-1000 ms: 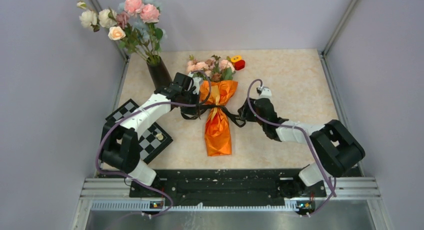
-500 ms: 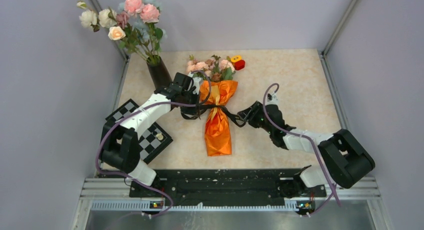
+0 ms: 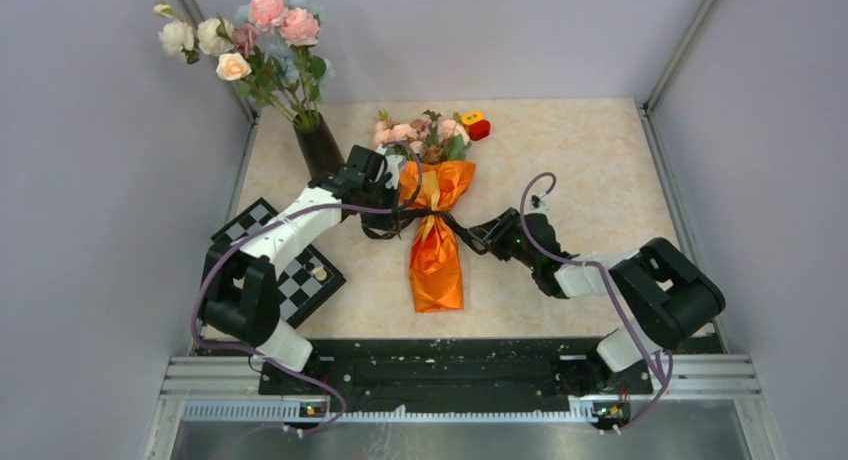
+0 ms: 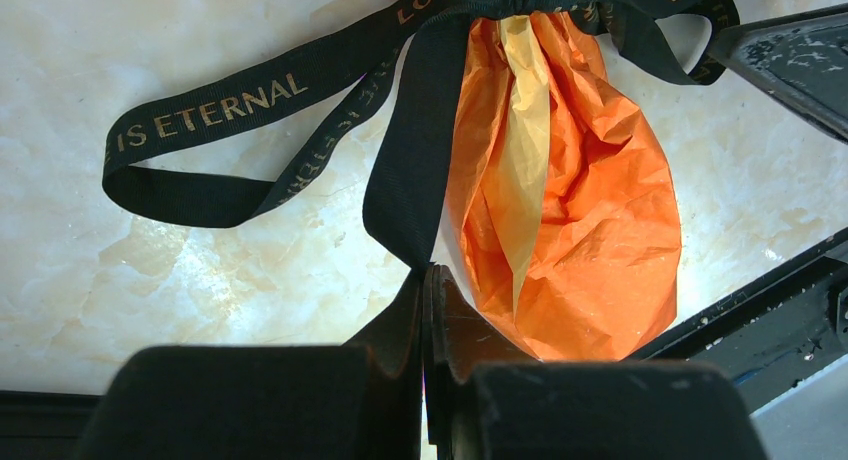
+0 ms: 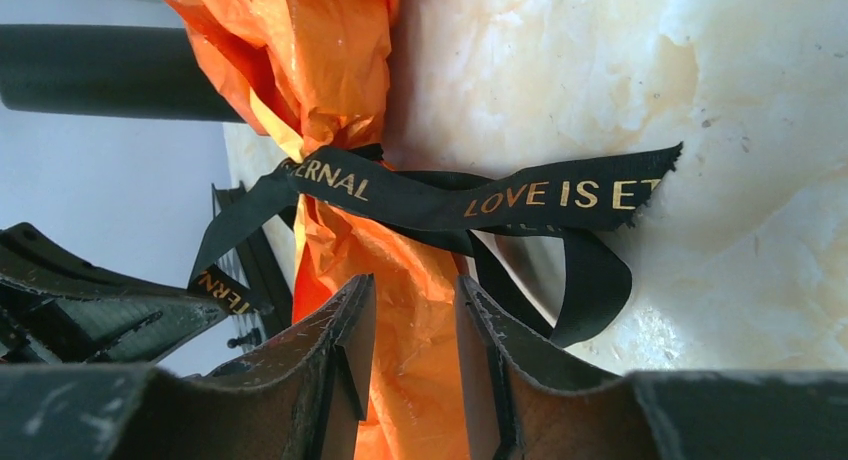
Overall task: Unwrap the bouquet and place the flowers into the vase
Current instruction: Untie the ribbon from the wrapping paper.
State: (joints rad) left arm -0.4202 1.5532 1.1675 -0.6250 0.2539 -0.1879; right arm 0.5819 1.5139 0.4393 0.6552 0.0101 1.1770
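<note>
On the marbled table [image 3: 600, 160], the cone-shaped bouquet in shiny orange paper [image 3: 437, 255] lies flat, bow tied. Its black ribbon tail [image 4: 408, 180] is clamped in the left tool [image 4: 428, 275], likely to pull the knot loose; the right tool [image 5: 412, 300], jaws apart, sits beside the knot.

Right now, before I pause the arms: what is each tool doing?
Left tool: closed, pinching the black ribbon.
Right tool: open, holding nothing, tips by the orange paper.

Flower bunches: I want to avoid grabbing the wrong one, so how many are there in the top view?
2. The bouquet in orange paper lies mid-table; a taller loose bunch stands in the black vase at the far left. None looks hidden.
</note>
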